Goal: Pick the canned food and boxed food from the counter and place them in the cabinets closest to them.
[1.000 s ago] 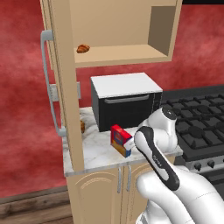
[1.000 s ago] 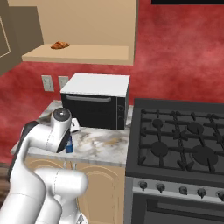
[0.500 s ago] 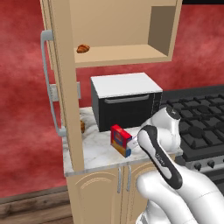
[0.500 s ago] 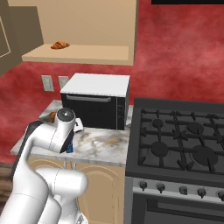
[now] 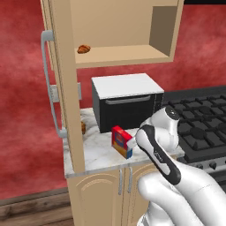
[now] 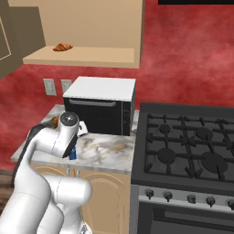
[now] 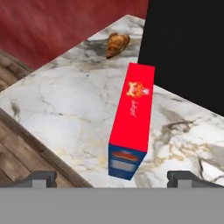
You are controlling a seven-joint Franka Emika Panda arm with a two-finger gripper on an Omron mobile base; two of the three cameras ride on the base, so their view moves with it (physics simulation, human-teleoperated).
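Red boxed food (image 7: 132, 117) upright on marble bench (image 7: 70, 109), just before black microwave (image 5: 127, 108), fingers (image 7: 40, 178) spread wide, empty, above box

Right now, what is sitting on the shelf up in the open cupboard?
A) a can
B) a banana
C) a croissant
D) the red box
C: a small brown croissant lies on the cupboard shelf, while the red box stands down on the counter in front of the black microwave.
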